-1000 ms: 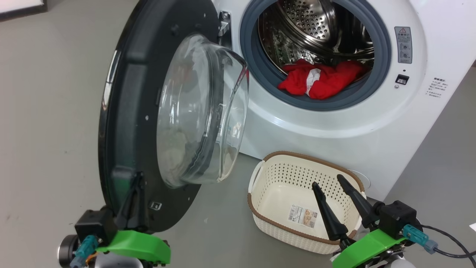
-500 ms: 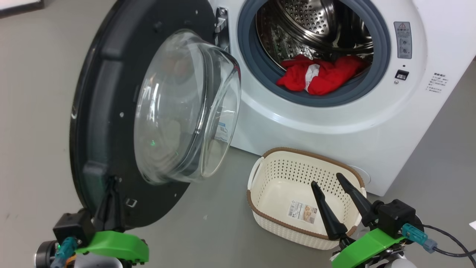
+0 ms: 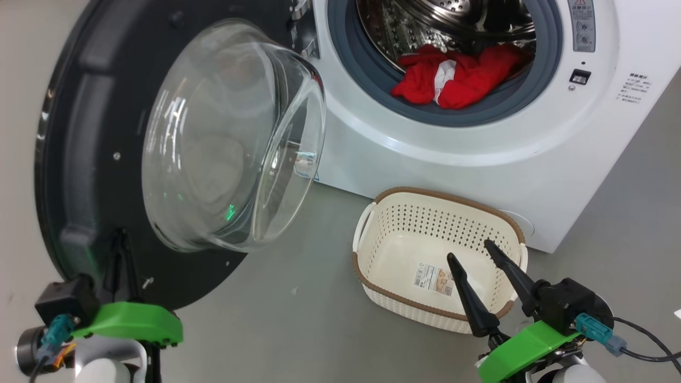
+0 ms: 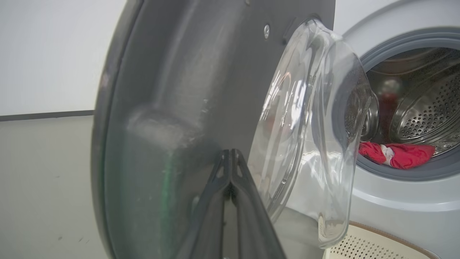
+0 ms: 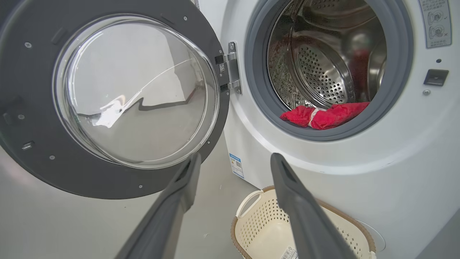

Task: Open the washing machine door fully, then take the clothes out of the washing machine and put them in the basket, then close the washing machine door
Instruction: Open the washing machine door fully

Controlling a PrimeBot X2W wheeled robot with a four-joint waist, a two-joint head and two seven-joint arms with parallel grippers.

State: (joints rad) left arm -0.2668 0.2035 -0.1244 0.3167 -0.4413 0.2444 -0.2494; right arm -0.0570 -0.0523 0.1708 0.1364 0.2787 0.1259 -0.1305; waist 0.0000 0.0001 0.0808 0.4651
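Observation:
The washing machine door (image 3: 69, 159) stands swung far out to the left, its glass bowl (image 3: 229, 138) facing me. My left gripper (image 3: 119, 236) is shut, its tips pressed against the door's black inner frame (image 4: 172, 90) low down, holding nothing. Red clothes (image 3: 457, 74) with a white part lie at the front lip of the steel drum in the white washing machine (image 3: 425, 159). The cream basket (image 3: 441, 196) sits on the floor before the machine, only a sticker on its floor. My right gripper (image 3: 468, 249) hovers open over the basket's near side; its fingers (image 5: 179, 194) point at the machine.
Grey floor (image 3: 298, 330) spreads around the basket and under the door. A cable (image 3: 644, 340) trails from my right wrist. The door hinge (image 5: 230, 68) sits left of the grey gasket (image 5: 258, 93). A blue label (image 5: 236, 165) is on the machine's lower front.
The door has swung further open to the left, and my shut left gripper has moved left with it. The head camera has shifted too. My right gripper stays open over the basket.

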